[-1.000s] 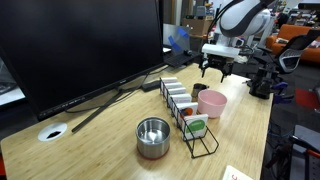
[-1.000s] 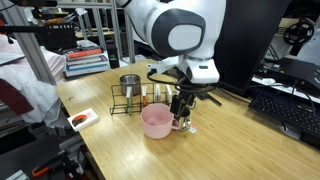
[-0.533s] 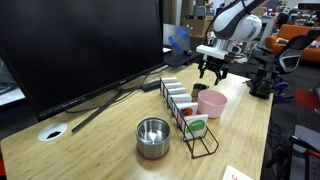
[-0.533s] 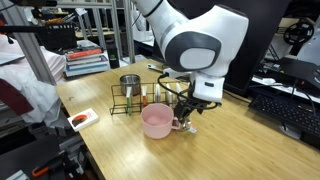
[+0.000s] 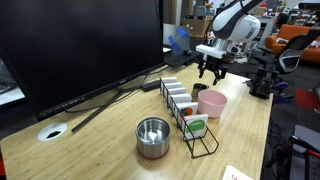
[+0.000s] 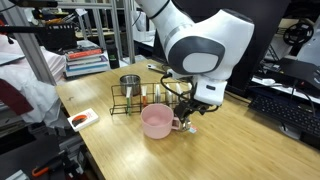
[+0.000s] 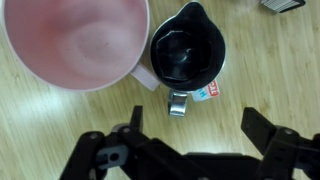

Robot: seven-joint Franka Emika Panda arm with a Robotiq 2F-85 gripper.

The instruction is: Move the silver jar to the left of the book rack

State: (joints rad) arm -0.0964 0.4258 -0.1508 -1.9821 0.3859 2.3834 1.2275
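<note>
While the black two-fingered Robotiq gripper (image 7: 192, 120) hangs above the light wooden table (image 5: 100, 140), its fingers (image 7: 130, 128) stand wide apart with nothing between them, as the wrist view shows. Ahead of the fingers in that view sit a round pale pink plastic cup (image 7: 75, 40) and, touching or just beside the cup, a small black round-topped container with a white and red tag on the table beside it. In both exterior views the gripper (image 5: 211, 72) (image 6: 188, 112) hovers near the pink cup (image 5: 211, 103) (image 6: 156, 122), which stands close beside the black wire book rack (image 5: 195, 125) (image 6: 140, 100). The short round silver metal jar (image 5: 152, 137) stands upright on the table near one end of the rack, on the side facing the large black monitor (image 5: 80, 50), and well apart from the gripper. In an exterior view the jar (image 6: 130, 85) shows just behind the rack.
</note>
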